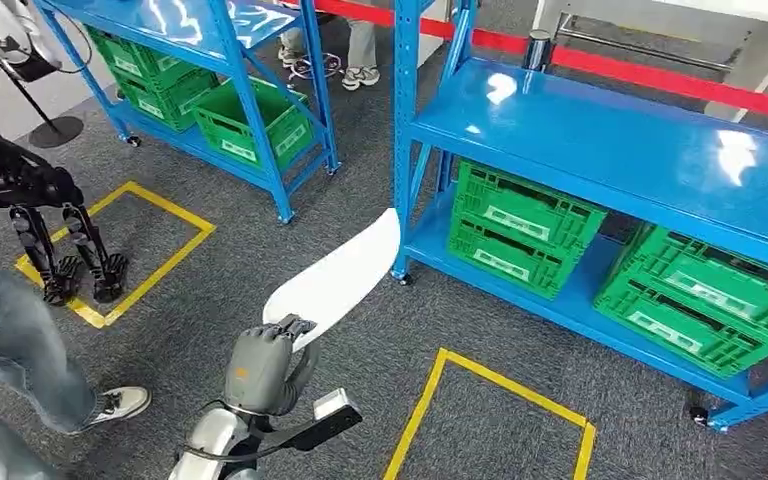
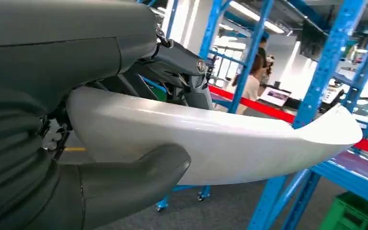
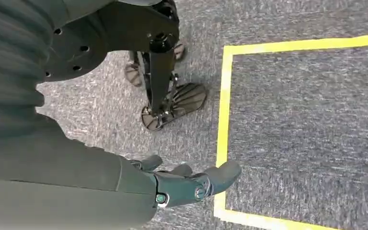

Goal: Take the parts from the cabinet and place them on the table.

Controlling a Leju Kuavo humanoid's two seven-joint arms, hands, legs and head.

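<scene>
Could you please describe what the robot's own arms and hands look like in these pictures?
The left arm is silver, with a black cable and a black bracket near the wrist. The left hand has a smooth grey shell with a small orange mark. The right hand has a grey ribbed cover, dark fingers and a small green dot.

White part (image 1: 338,279): smooth glossy plastic. Blue racks (image 1: 600,150) beside it: shiny painted metal w/ ribbed green plastic crates (image 1: 520,228). Floor (image 1: 360,390): rough grey carpet, yellow tape.
</scene>
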